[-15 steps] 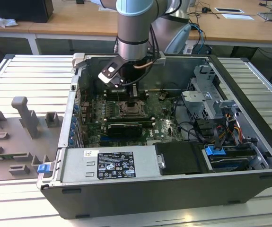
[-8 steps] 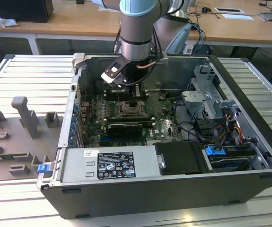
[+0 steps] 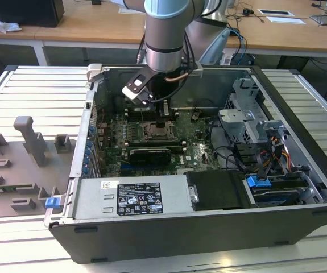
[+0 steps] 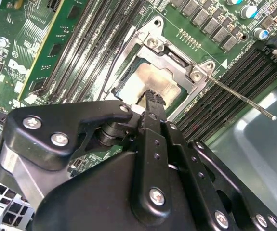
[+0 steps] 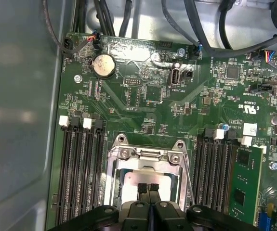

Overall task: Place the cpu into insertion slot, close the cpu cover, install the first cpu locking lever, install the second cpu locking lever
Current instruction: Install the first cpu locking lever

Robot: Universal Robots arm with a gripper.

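In the exterior view your arm reaches down into the open case, and the gripper hangs right over the slot in the middle of the board. You cannot judge the fingers from here.

In the second wrist view the gripper has its tip low over the cpu, touching it or just above it (which of the two I cannot say). The cpu lies flat in the slot, and the cover looks folded down around it, the pale face showing through the cut-out. One lever sticks out as a thin bare rod over the memory slots, so I judge it unlatched.

In the first wrist view the gripper shows two fingertips pressed together, with nothing pinched between them, over the cpu. The cover frames it squarely.

By my reading you have the chip seated and the cover probably shut; at least one lever remains to be locked, and the other I cannot make out.
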